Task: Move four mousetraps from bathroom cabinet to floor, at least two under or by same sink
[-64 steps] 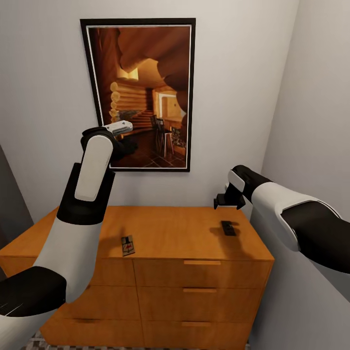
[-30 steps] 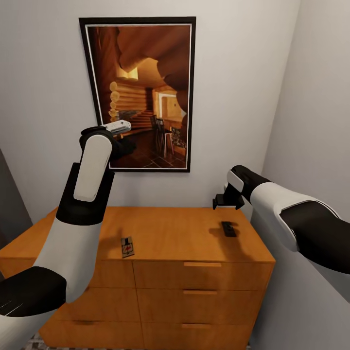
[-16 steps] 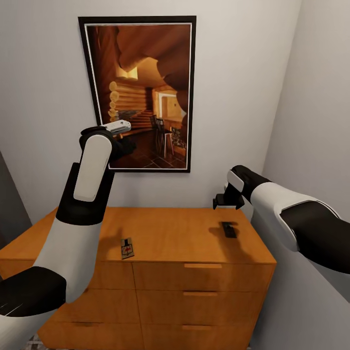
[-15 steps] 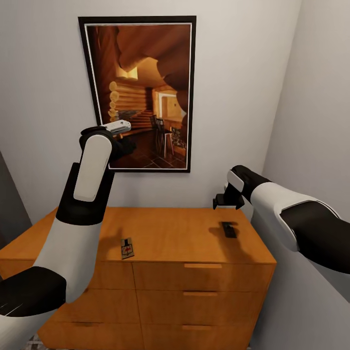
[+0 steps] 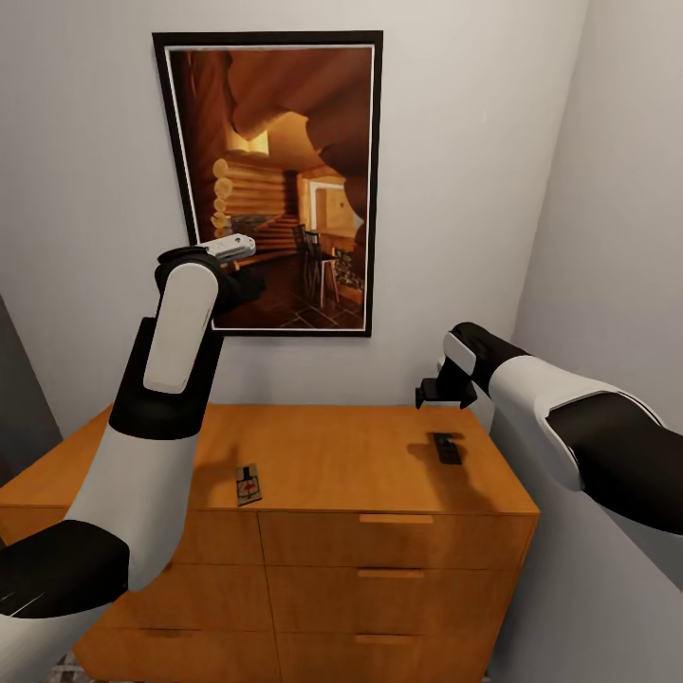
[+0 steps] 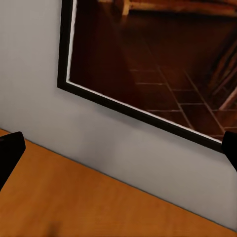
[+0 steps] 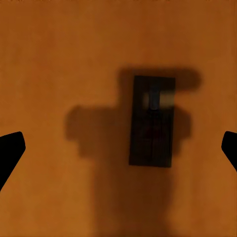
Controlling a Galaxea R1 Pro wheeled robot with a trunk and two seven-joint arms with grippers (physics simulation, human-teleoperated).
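Note:
The orange-brown cabinet point(image 5: 379, 555) stands against the wall with its drawers shut. One tan mousetrap point(image 5: 249, 484) with a red spot lies on its top near the front edge. A second mousetrap point(image 5: 446, 448) lies in shadow towards the right end. My right gripper point(image 5: 439, 391) hovers open just above that one. In the right wrist view this mousetrap point(image 7: 152, 121) lies flat between the spread fingertips of the right gripper point(image 7: 119, 148). My left arm point(image 5: 180, 332) is raised in front of the picture. The left gripper point(image 6: 119, 150) is open and holds nothing. Only a sliver of bathroom floor point(image 5: 63, 670) shows.
A large black-framed picture point(image 5: 275, 180) of a log interior hangs above the cabinet. A grey wall point(image 5: 617, 237) closes in on the right, right beside the cabinet's end. A dark panel point(image 5: 19, 398) stands at the left edge.
The head view has drifted slightly since two seconds ago. Both arms and both mousetraps keep their places over the cabinet.

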